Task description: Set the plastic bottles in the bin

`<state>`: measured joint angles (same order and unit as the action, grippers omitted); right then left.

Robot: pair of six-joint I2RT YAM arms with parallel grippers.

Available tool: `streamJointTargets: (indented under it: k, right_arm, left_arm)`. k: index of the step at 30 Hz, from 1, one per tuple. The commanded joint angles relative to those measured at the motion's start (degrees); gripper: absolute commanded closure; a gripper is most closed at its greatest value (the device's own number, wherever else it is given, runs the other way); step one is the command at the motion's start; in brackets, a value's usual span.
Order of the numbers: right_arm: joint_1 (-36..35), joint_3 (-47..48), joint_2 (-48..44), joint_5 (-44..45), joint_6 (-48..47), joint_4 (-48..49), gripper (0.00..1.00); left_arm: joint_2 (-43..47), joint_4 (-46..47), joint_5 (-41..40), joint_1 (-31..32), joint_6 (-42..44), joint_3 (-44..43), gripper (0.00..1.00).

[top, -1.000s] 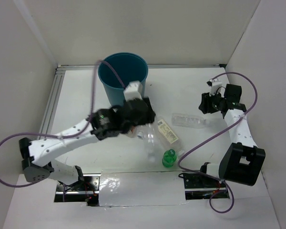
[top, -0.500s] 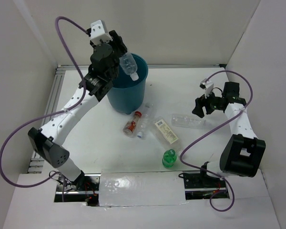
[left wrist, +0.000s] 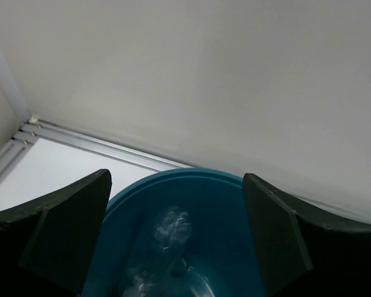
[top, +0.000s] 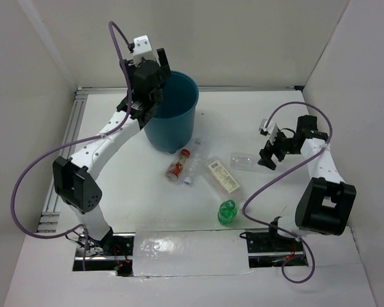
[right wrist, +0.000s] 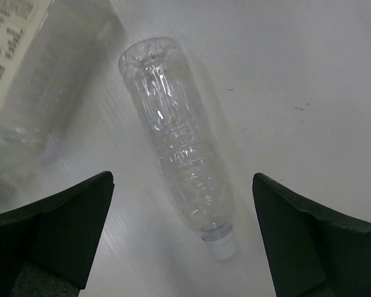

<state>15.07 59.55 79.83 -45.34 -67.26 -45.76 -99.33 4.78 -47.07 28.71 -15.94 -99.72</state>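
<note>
While the left pincer (left wrist: 176,179) and the right pincer (right wrist: 182,176) both gape wide and empty, a binned bottle (left wrist: 170,232) lies inside the bin (top: 176,134).
The left pincer hangs over the bin's rim, gripping nothing. The right pincer, well right of the bin, hovers above a clear bottle (right wrist: 179,154) that lies flat on the table (top: 134,179), with its fingers still higher than it. Between that bottle and the bin lie a labelled bottle (top: 223,178) and a red-capped bottle (top: 179,167), and a green bottle (top: 227,212) sits farther from the bin. The clear bottle looks empty and thin-walled, so it is probably light, slick, and liable to roll or crumple. The ribbed mid-body, taken across its width, seems a safer hold than the tapering neck.
</note>
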Motion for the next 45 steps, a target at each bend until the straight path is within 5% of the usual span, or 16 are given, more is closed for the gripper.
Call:
streamJointTargets:
  k: [1, 8, 12, 20, 22, 26, 29, 32, 33, 36, 45]
  right_arm:
    - [-1.10, -0.93, 2.96, 2.19, -17.88, -5.57, 0.00]
    - [-8.73, -0.31, 11.30, 7.19, -19.40, 0.30, 0.00]
    - [-14.09, -0.31, 15.96, 12.90, -17.21, 5.84, 0.02]
    - [-12.26, 2.77, 20.27, 13.19, -13.68, 4.99, 0.60]
    - [-10.16, 6.09, 18.26, 10.29, -12.99, 2.88, 0.65]
    - [-7.95, 19.87, 14.48, -2.88, -9.38, -8.52, 0.69]
    - [-9.35, 33.32, 13.77, -14.92, -1.15, -8.48, 0.72]
    - [-14.69, 40.37, 13.24, -23.72, 19.13, 7.73, 0.72]
    - [-16.55, 41.25, 13.85, -24.87, 25.19, 19.88, 0.72]
    - [-26.03, 48.44, 18.23, -23.93, 36.32, 31.57, 0.72]
    - [-44.68, 82.89, 43.11, -15.40, 47.03, 37.31, 0.68]
  left_arm:
    - [4.41, 4.54, 1.37, 2.67, 8.37, 0.93, 0.01]
    - [19.91, -1.77, 10.99, 14.17, 16.38, 13.30, 0.01]
    - [30.91, -5.65, 16.22, 19.97, 8.76, 31.99, 0.01]
    - [36.40, -8.64, 22.45, 25.60, -2.50, 50.41, 0.01]
    - [35.35, -6.11, 25.43, 26.83, -4.70, 51.20, 0.01]
    - [32.97, 0.75, 24.75, 35.07, -6.64, 53.48, 0.01]
    - [34.98, 8.89, 23.25, 38.95, -6.64, 59.26, 0.01]
    - [40.06, 17.17, 26.84, 39.49, -7.35, 69.17, 0.01]
    - [41.22, 21.46, 27.81, 39.49, -7.35, 71.31, 0.01]
    - [44.48, 22.65, 28.96, 40.89, -8.23, 74.85, 0.01]
    - [46.59, 20.01, 25.28, 45.20, -6.39, 76.43, 0.01]
